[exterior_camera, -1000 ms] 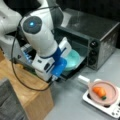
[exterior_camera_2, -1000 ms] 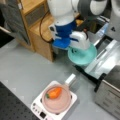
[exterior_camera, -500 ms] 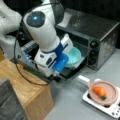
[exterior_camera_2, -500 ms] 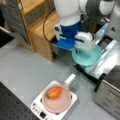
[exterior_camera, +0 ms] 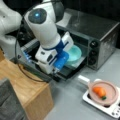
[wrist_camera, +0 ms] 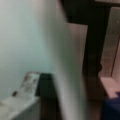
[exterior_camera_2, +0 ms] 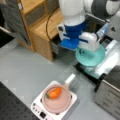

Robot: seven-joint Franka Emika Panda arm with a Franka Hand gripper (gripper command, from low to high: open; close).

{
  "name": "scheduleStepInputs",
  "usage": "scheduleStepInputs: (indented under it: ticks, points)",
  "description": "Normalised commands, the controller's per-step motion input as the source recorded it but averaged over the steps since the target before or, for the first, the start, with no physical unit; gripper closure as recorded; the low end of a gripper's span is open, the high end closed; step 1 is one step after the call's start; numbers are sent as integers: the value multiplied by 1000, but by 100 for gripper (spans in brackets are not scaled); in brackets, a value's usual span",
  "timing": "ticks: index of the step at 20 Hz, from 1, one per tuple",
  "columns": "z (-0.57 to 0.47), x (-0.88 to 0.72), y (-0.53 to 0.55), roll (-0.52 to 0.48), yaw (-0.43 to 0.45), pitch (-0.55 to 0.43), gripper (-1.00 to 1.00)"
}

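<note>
clearly the gripper (exterior_camera_2: pixel 86 48) hangs at the mouth of the oven (exterior_camera: pixel 100 32), right at the teal bowl (exterior_camera_2: pixel 90 55). in both front views the bowl sits over the oven's open door (exterior_camera: pixel 72 68), at its front opening, with the arm's white and blue wrist pressed close against its near rim. the wrist view is filled on its left by a pale teal wall, the bowl (wrist_camera: pixel 25 37) seen from very near, with one worn finger (wrist_camera: pixel 20 100) low against it. the fingers seem to pinch the bowl's rim, one inside and one outside, though the far finger is hidden, so i cannot tell for sure how they stand.

the bowl looks like thin moulded plastic or melamine: light, stiff, smooth and rather slippery, not likely to shatter but apt to swing or tilt when held by one edge. the rim is the only sensible place to take it, with the fingers set deep over the lip so the wall cannot slide out.

away from the oven, toward a front view's bottom, a pink pan (exterior_camera: pixel 104 93) with a carrot (exterior_camera: pixel 99 92) in it rests on a small white hob (exterior_camera_2: pixel 53 106), its handle pointing back toward the oven. beside the oven, at a front view's left, stands a wooden cabinet (exterior_camera_2: pixel 42 27).
</note>
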Motion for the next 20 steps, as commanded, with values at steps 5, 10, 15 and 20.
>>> scheduleStepInputs:
  ticks: [5,10,15,20]
  points:
    - [-202,-501,257,23,-185,-301,100]
    - [-195,-609,292,48,-194,-315,100]
    - [-188,-574,288,52,-202,-325,100]
    - [-188,-535,272,24,-186,-305,100]
